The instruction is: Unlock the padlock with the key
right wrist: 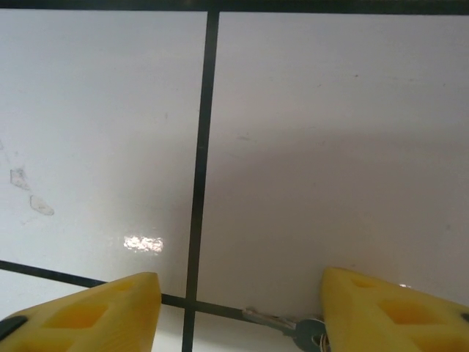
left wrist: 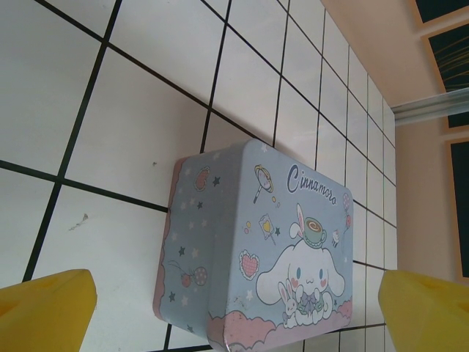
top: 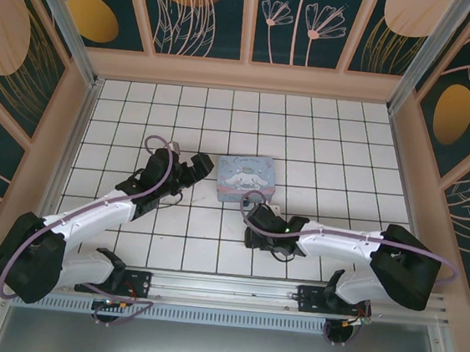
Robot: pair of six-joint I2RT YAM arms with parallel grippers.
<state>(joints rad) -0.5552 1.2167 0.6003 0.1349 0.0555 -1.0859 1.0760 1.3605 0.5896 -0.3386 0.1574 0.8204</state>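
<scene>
Key (right wrist: pixel 282 323) partly cropped at bottom edge

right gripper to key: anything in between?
Nothing visible. In the right wrist view the right gripper is open, and the key lies on bare tile in its gap, off to one side. The tin sits beyond the gripper, not between them.
</scene>
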